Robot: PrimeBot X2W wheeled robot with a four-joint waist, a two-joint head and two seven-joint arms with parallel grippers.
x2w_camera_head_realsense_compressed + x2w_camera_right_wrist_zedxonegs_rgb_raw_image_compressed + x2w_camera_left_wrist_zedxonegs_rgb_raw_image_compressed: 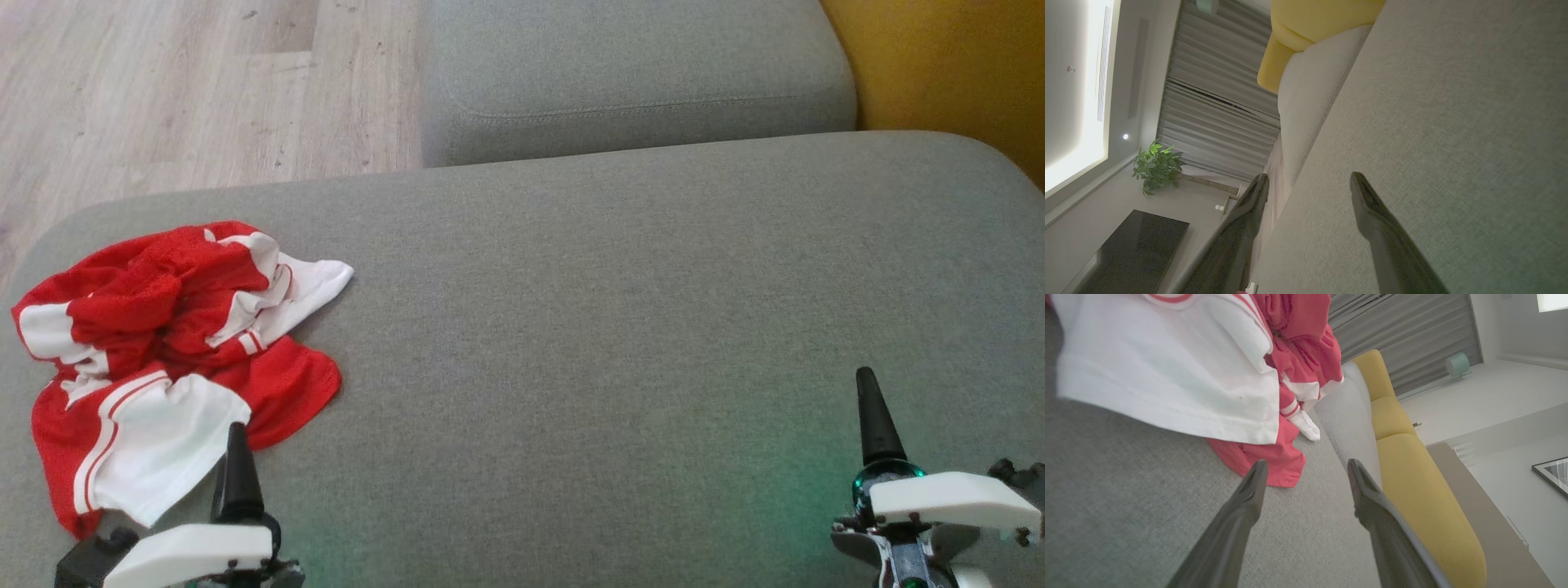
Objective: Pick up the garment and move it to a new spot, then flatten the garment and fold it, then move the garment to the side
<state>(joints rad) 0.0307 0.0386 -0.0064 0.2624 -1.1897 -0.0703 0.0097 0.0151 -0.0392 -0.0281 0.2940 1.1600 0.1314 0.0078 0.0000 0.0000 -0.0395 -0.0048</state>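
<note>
- Red-and-white garment (163, 351) is lying crumpled at the cushion's (612, 327) left end.
- Left gripper (1306, 465) is hovering just beside it — jaws spread, likely for the grab.
- Right gripper (1308, 177), spread too, is waiting over the right end.

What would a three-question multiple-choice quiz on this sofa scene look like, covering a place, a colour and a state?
1. Where on the long grey fabric sofa cushion lies the crumpled red-and-white jersey garment? A. left end B. middle C. right end
2. Which colours has the garment? A. blue and yellow B. red and white C. black and green
3. How is the left gripper? A. shut on the garment B. shut, empty C. open, empty
Answers: 1 A, the head view shows it bunched at the cushion's left end; 2 B, red cloth with white panels; 3 C, its dark fingers stand apart with nothing between them.
</note>
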